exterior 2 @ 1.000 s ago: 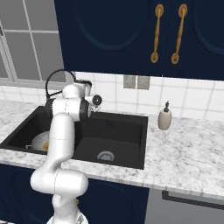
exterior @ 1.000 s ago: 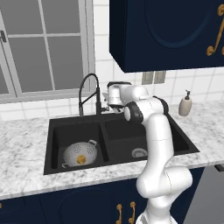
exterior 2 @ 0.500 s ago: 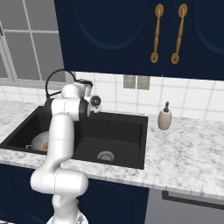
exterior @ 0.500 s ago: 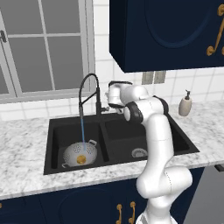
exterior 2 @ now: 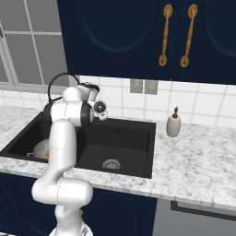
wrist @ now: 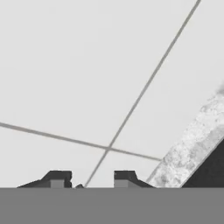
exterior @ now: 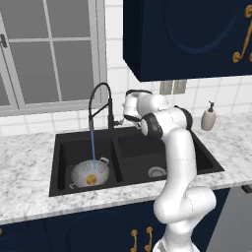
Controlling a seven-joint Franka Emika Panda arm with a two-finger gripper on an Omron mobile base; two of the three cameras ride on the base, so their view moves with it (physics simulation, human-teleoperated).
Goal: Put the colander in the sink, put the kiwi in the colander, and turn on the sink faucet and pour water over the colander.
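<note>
Water now falls in a thin blue stream from the faucet [exterior: 101,101], where a second ago none ran, and the hand has drawn slightly away from the lever. Largest first: the sink [exterior: 64,147] holds the colander [exterior: 89,172] in its left basin, the kiwi [exterior: 91,180] inside it under the stream. The gripper [wrist: 85,178] faces the wall tiles with fingers narrowly apart, holding nothing. My worry is a careless retreat knocking the lever and cutting the flow.
</note>
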